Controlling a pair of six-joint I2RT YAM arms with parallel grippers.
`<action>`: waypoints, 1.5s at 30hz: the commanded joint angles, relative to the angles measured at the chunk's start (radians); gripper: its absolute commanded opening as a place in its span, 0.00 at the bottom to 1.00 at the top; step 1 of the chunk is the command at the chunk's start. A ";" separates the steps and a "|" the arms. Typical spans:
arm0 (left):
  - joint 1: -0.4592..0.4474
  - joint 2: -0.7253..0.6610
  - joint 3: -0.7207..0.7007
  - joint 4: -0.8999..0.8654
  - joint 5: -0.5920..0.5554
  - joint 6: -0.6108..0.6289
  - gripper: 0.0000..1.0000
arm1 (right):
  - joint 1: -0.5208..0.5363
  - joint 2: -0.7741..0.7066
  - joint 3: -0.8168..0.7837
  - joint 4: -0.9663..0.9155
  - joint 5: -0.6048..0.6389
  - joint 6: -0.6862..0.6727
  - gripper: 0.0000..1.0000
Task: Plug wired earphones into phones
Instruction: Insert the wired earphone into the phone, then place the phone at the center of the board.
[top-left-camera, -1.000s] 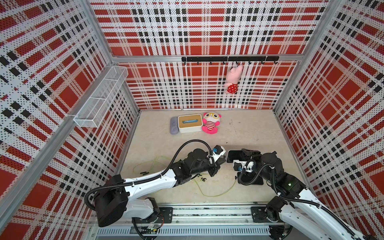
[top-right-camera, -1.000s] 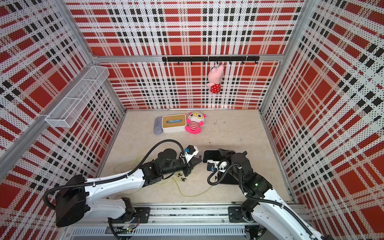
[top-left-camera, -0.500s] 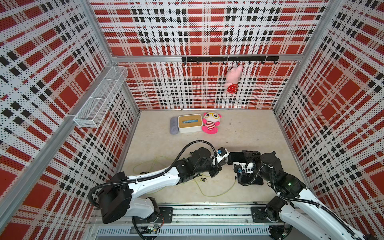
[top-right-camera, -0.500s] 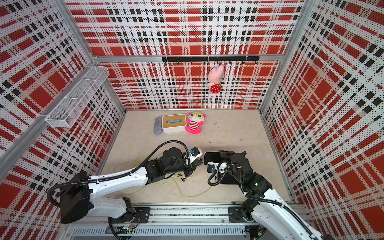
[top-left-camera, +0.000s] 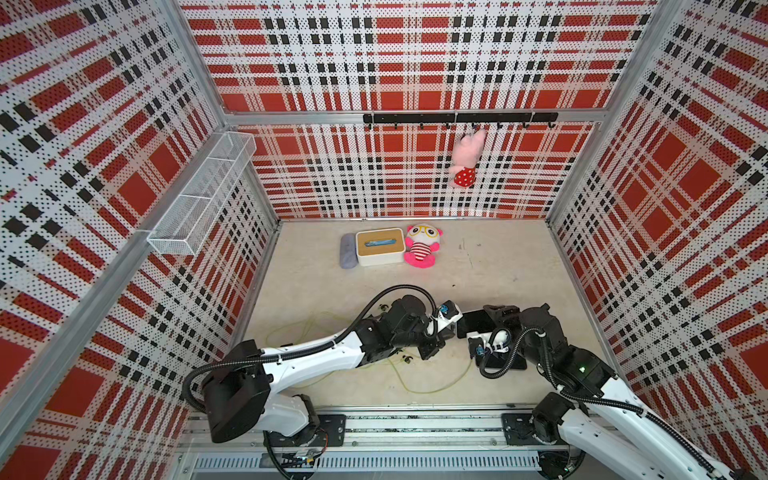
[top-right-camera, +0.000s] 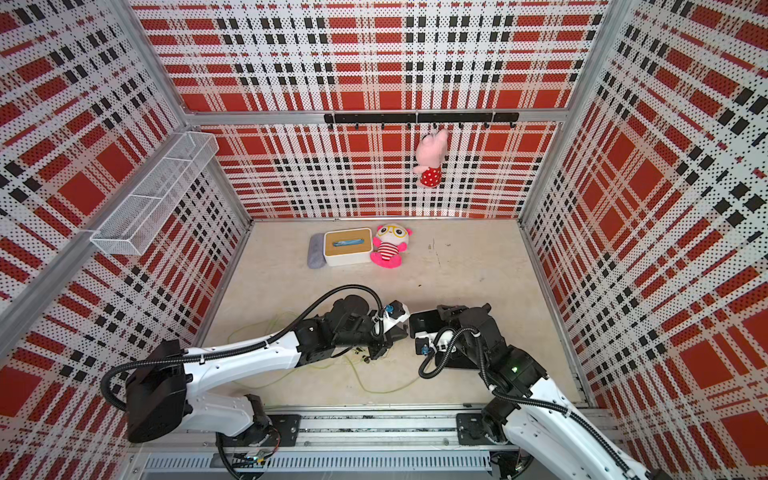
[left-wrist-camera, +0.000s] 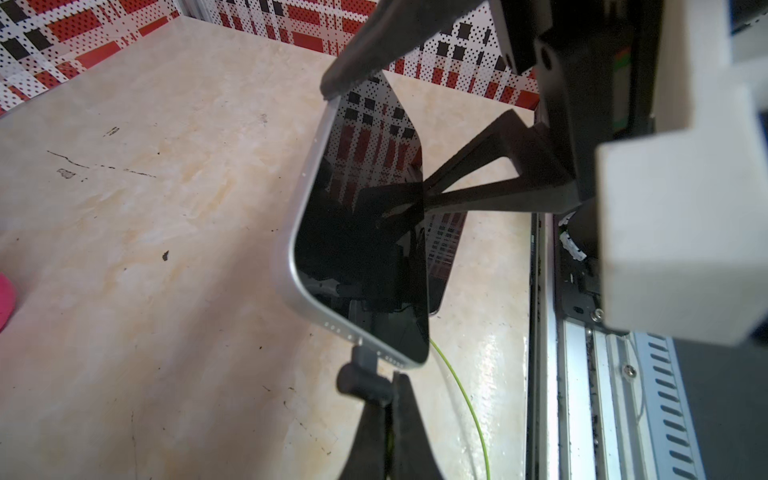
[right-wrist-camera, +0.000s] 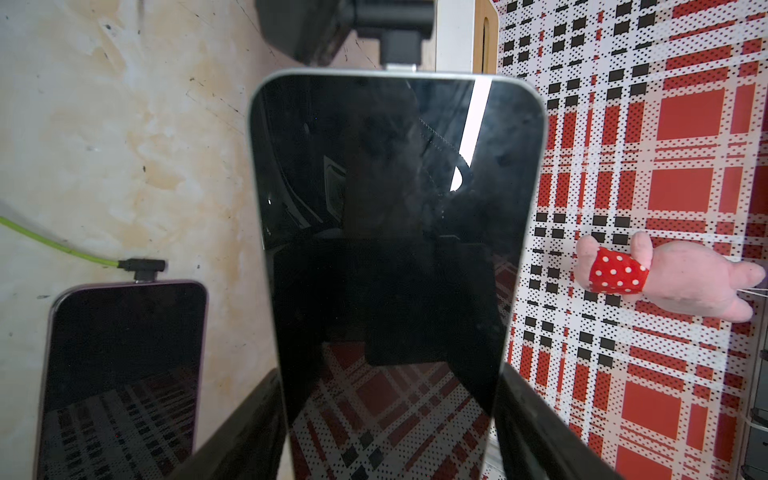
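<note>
Nearest the arm bases, a yellow-green earphone cable (top-left-camera: 432, 388) lies in loose loops on the desk (top-left-camera: 498, 257). Just beyond it, the left gripper (left-wrist-camera: 390, 384) has its jaws clenched on a black plug (left-wrist-camera: 363, 376). The plug's tip meets the port in the bottom edge of the raised phone (left-wrist-camera: 361, 232). In the right wrist view a thin silver strip of connector shows between the plug body and the phone's frame.

The right gripper (right-wrist-camera: 390, 415) is grasping that phone by its two long sides, jaws spread to its width, and holds it clear of the desk. Beside it and lower, a second phone (right-wrist-camera: 120, 365) lies flat on the desk. An angled plug (right-wrist-camera: 143, 266) is seated in its end, and a green cable (right-wrist-camera: 54, 245) trails away from it.

Near the back wall a grey pouch (top-left-camera: 348, 250), a white box (top-left-camera: 380, 247) with a cork lid and a striped plush doll (top-left-camera: 422, 247) sit side by side. Above them a pink plush (top-left-camera: 467, 160) hangs from a black hook rail (top-left-camera: 415, 118).
</note>
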 joint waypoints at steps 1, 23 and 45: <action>-0.008 0.018 0.039 0.008 0.036 0.011 0.00 | 0.020 -0.015 0.029 0.022 -0.034 -0.022 0.45; 0.039 -0.199 -0.216 0.288 -0.038 -0.094 0.93 | -0.240 0.250 0.098 0.008 -0.179 0.024 0.42; 0.303 -0.552 -0.475 0.508 -0.306 -0.311 0.98 | -0.549 0.995 0.256 0.078 -0.374 0.004 0.59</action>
